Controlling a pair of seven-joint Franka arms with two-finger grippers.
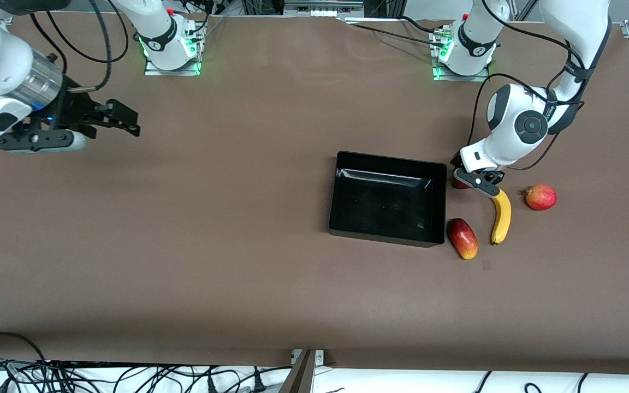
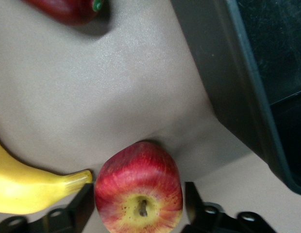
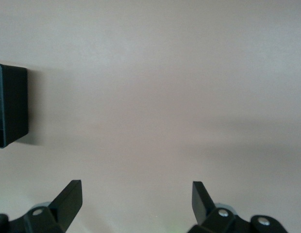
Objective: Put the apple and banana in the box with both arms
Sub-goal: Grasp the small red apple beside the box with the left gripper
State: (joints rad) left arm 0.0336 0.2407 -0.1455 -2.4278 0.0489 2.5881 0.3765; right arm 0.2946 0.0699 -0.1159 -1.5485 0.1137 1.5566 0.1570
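The box (image 1: 388, 199) sat on the brown bench (image 1: 183, 245). The apple (image 1: 460, 183) lay just beside the box, at the left arm's end. The left gripper (image 1: 475, 181) was down around the apple, its fingers (image 2: 196, 201) spread apart on each side of it. The banana (image 1: 501, 216) lay near the box, its tip close to the apple. The right gripper (image 1: 112, 117) waited well apart from the box, over bare bench, fingers (image 3: 70, 199) wide apart and holding nothing.
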